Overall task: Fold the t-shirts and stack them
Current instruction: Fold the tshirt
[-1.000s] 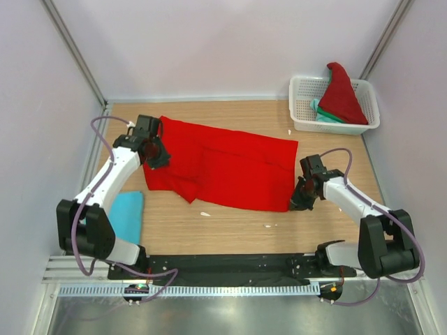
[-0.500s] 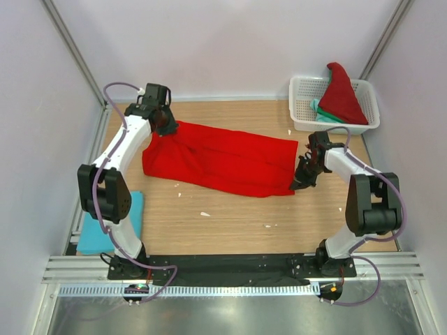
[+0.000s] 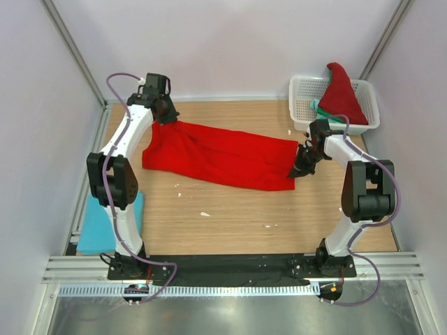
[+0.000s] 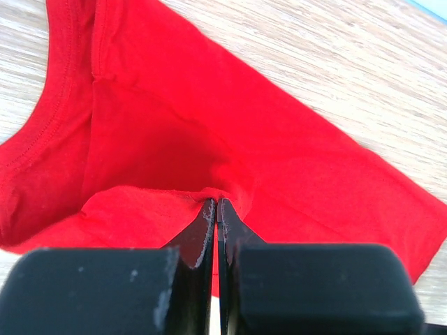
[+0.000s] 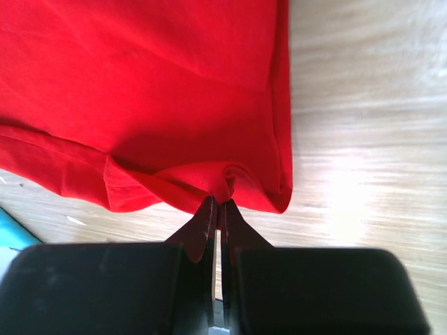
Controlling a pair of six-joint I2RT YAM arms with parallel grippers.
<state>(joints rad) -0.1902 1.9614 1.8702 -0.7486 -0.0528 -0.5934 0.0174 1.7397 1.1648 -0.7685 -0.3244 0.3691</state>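
Observation:
A bright red t-shirt (image 3: 223, 157) lies stretched across the wooden table, folded lengthwise. My left gripper (image 3: 165, 120) is shut on its far left corner; in the left wrist view the cloth (image 4: 209, 139) bunches at the closed tips (image 4: 217, 202). At the shirt's right end my right gripper (image 3: 299, 169) is shut on a pinch of the red fabric (image 5: 154, 91), the fold gathered at its tips (image 5: 218, 200). A light blue t-shirt (image 3: 110, 225) lies folded at the table's near left. Another red t-shirt (image 3: 341, 94) and a teal-green t-shirt (image 3: 323, 112) sit in the basket.
The white lattice basket (image 3: 302, 105) stands at the far right corner. Metal frame posts and white walls bound the table. A black rail with the arm bases (image 3: 230, 266) runs along the near edge. Small white specks (image 3: 204, 213) dot the wood.
Both grippers have carried the red shirt away from the near edge toward the back. The cloth is now pulled straighter and narrower between them. The left arm reaches farther back.

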